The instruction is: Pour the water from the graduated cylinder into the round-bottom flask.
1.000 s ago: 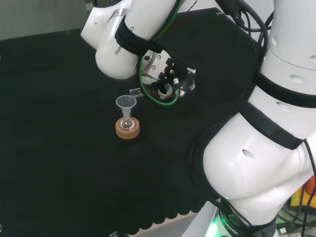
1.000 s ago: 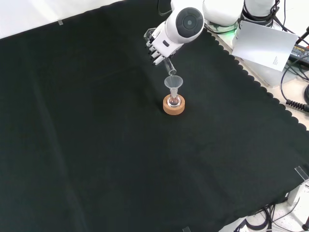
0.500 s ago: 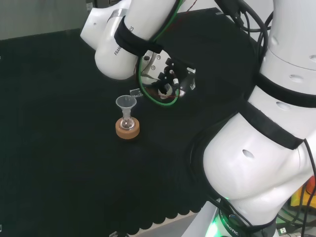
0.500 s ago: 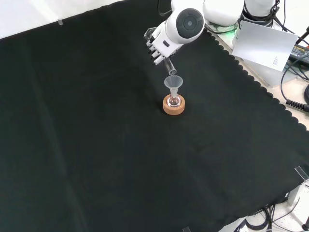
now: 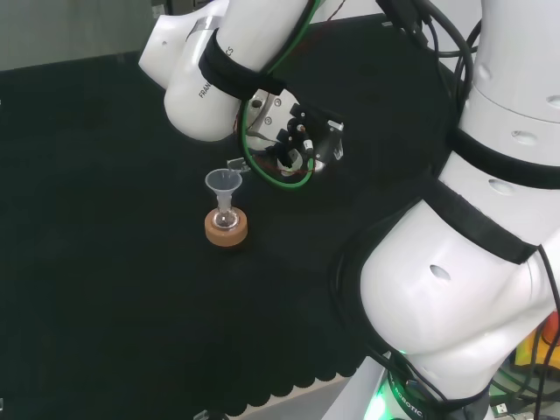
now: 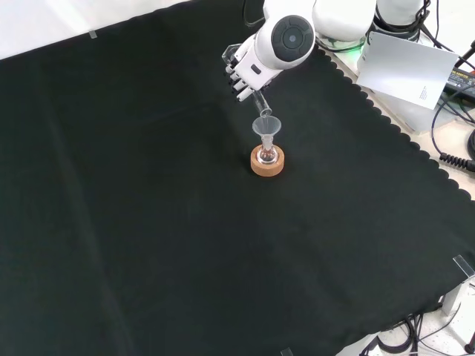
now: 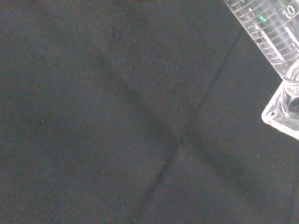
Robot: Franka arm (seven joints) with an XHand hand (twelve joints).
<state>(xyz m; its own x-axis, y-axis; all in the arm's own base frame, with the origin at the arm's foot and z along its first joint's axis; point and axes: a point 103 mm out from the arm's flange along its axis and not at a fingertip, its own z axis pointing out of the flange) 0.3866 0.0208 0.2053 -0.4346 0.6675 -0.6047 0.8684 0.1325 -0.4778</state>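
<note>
Above one funnel (image 6: 266,126), hand (image 6: 241,76) apparently tilts one graduated cylinder (image 6: 260,101).

From my remote station I saw black cloth (image 6: 148,222) with a scalloped edge covering the bench, pale floor (image 6: 44,22) at the front view's upper left, and cables (image 6: 453,141) at right.

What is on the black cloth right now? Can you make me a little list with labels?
hand: the hand has its fingers curled round the graduated cylinder
cylinder: tilted, its mouth just above the funnel in the front view
funnel: clear, upright in the neck of the round-bottom flask
flask: small, clear glass, sitting in a cork ring
liquid: cannot tell whether any is flowing
cloth: black cloth with crossing creases
</note>
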